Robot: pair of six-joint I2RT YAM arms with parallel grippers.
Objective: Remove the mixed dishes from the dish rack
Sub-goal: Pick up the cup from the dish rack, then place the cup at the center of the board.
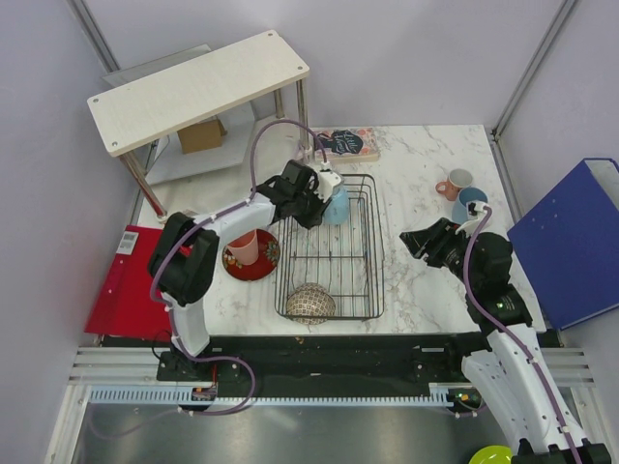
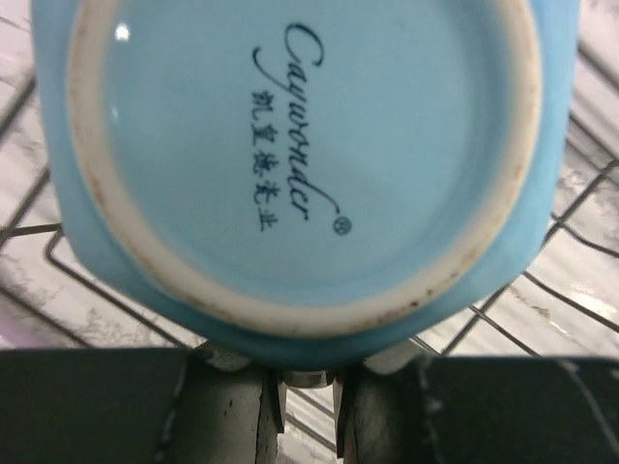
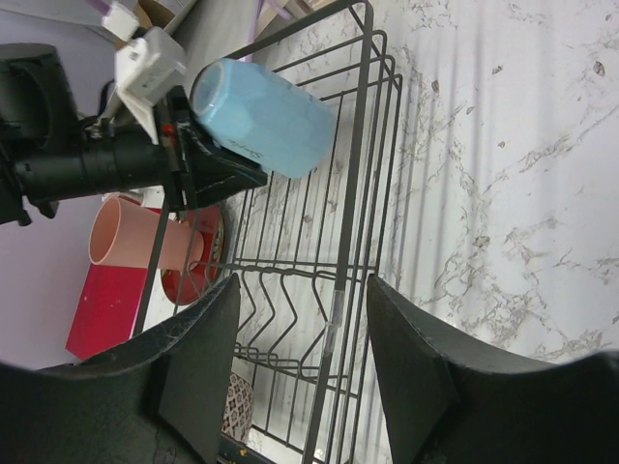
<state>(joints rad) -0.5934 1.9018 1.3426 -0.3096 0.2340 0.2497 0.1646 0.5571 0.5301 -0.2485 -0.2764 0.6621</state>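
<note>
Table (image 1: 426, 174): white marble-pattern top, evenly lit, no hard shadows noted. Walls (image 1: 406, 58): plain pale grey panels behind and to both sides of the table, with slanting metal posts (image 1: 537, 58) near its far corners. Shelf (image 1: 198, 89): light wooden board on metal legs at the table's far left corner, with a cardboard box (image 1: 201, 135) beneath it. Book (image 1: 346, 143): lying flat at the table's far edge. Red folder (image 1: 121, 290): flat, on the table's left front corner. Blue binder (image 1: 571, 242): off its right side.
</note>
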